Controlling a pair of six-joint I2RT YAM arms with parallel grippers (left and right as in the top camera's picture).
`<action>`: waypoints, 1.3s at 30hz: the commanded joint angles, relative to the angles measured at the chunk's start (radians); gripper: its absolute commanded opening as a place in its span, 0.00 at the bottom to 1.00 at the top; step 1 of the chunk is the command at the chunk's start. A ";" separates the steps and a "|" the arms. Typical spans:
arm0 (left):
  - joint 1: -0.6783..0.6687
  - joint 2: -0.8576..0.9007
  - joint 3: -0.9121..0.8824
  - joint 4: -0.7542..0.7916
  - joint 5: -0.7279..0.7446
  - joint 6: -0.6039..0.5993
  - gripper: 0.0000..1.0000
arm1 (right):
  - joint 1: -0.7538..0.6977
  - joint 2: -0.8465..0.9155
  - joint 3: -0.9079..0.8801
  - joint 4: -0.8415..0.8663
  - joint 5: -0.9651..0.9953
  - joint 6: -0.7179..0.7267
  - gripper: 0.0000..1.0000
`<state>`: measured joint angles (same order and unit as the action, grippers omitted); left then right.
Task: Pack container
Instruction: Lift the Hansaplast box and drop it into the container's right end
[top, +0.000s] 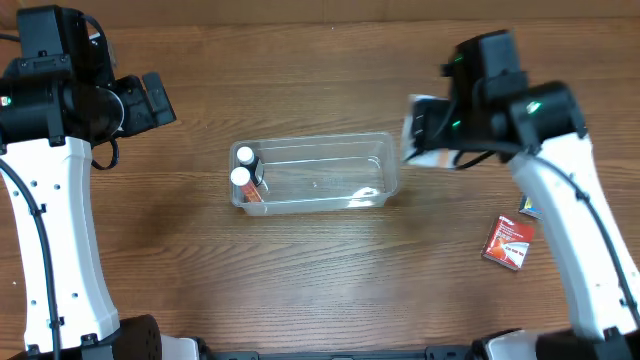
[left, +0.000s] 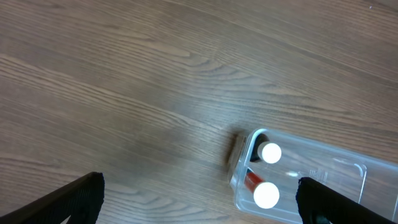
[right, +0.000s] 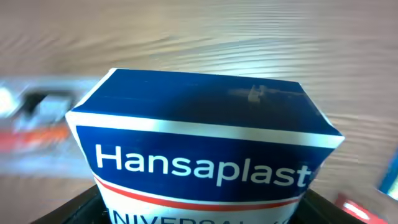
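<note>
The clear plastic container (top: 340, 155) lies mid-table with two white-capped bottles (top: 243, 168) at its left end; it also shows in the left wrist view (left: 348, 171). My right gripper (top: 425, 130) has its fingers around a blue and white Hansaplast box (right: 205, 143) and holds it above the table just right of the container's right end. My left gripper (left: 199, 205) is open and empty, up at the far left, away from the container.
A small red box (top: 508, 243) lies on the table at the right, with another small item (top: 527, 208) just above it. The table is brown wood.
</note>
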<state>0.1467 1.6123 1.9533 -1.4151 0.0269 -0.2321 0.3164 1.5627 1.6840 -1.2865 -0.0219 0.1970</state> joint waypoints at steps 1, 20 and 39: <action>0.003 0.005 0.011 -0.002 0.008 0.016 1.00 | 0.121 0.047 -0.018 0.035 0.005 -0.019 0.80; 0.003 0.005 0.011 -0.006 0.007 0.027 1.00 | 0.183 0.310 -0.006 0.099 0.106 -0.002 0.80; 0.003 0.005 0.011 -0.014 -0.001 0.027 1.00 | -0.755 0.201 -0.102 0.075 0.098 -0.085 1.00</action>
<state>0.1467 1.6123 1.9533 -1.4284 0.0269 -0.2279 -0.4026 1.6997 1.6318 -1.2293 0.1001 0.1738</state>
